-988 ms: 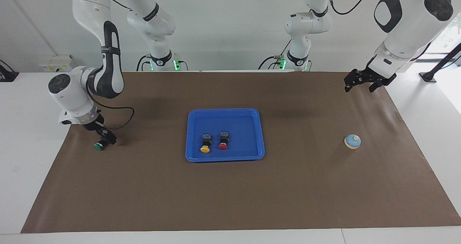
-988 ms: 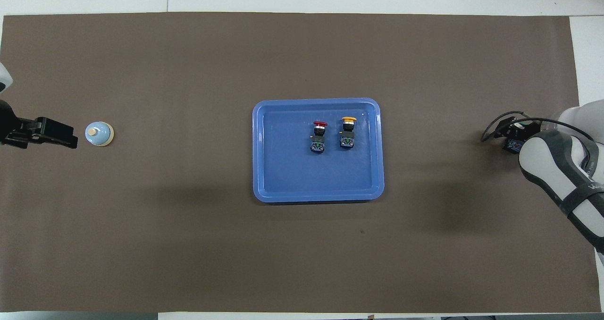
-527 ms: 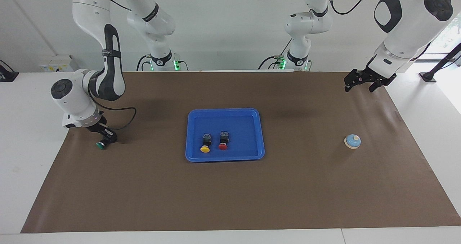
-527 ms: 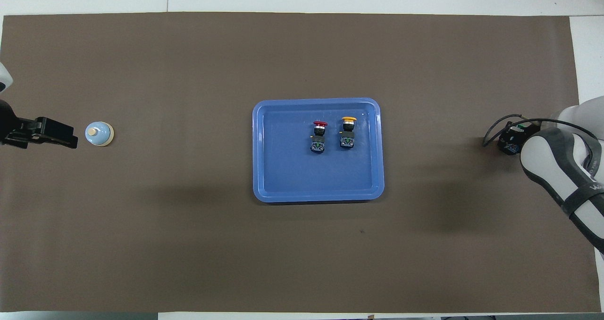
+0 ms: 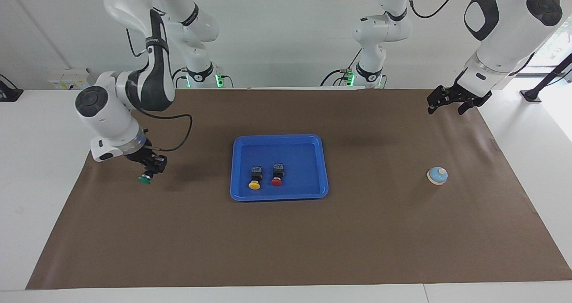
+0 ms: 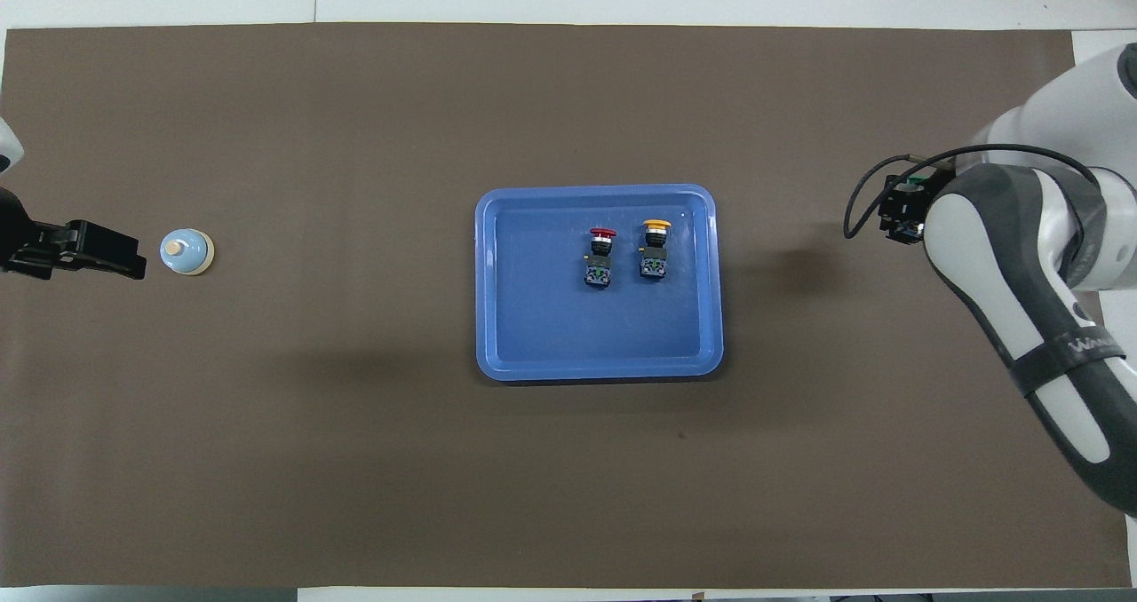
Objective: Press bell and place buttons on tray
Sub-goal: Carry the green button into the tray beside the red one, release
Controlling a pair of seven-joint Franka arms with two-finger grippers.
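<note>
Robotics lab, four Franka arms [image 5: 134, 84] (table-mounted), bare walls

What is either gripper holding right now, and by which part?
The right gripper holds the green button by its black body, cap hanging down, lifted above the mat. The left gripper holds nothing.

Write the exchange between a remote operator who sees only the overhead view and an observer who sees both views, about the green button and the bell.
Operator: The right arm hides the right gripper. Is the green button off the mat?
Observer: Yes. The gripper is shut on it, cap pointing down, clear of the mat.
Operator: Is the left gripper touching the bell?
Observer: No. It hangs open, well above the mat, and the bell stands apart from it.
</note>
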